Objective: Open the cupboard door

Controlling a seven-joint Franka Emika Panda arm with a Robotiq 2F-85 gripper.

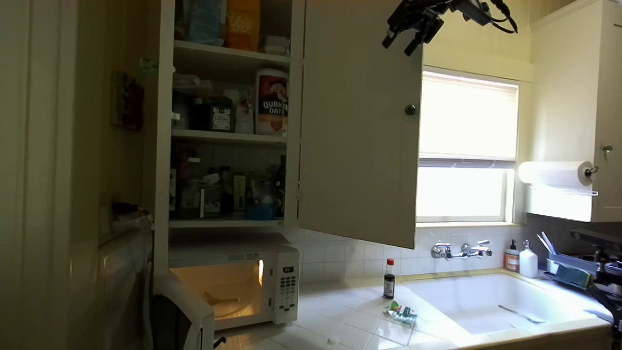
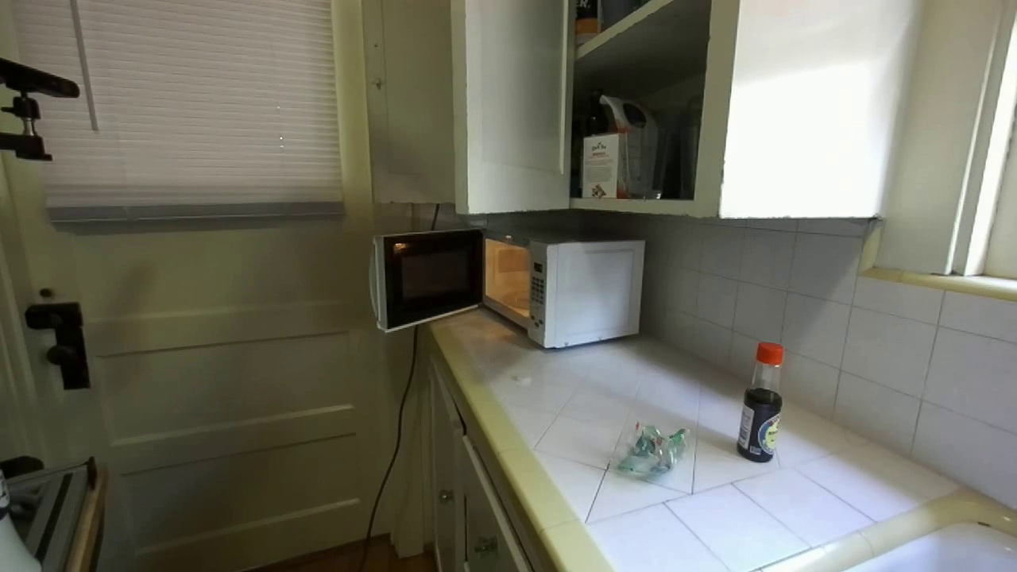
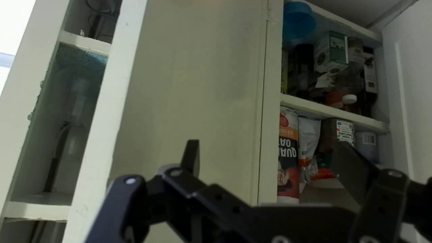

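The cupboard door (image 1: 359,126), tall and cream-white, stands swung out from its hinges beside the shelves in an exterior view. Its small knob (image 1: 410,110) sits near the free edge. Another exterior view shows the cupboard door (image 2: 512,103) at an angle, shelves exposed behind it. My gripper (image 1: 399,46) is at the top, above the knob and across the door's upper free edge in the picture; I cannot tell whether it touches. In the wrist view the gripper (image 3: 268,148) is spread wide with nothing between its fingers, the cupboard door (image 3: 199,84) beyond it.
Left of the door are open shelves holding an oats canister (image 1: 272,102) and several packages. Below, a microwave (image 2: 600,286) has its door (image 2: 433,278) swung out. A dark sauce bottle (image 2: 760,413) and a plastic wrapper (image 2: 653,451) are on the tiled counter near the sink (image 1: 478,296).
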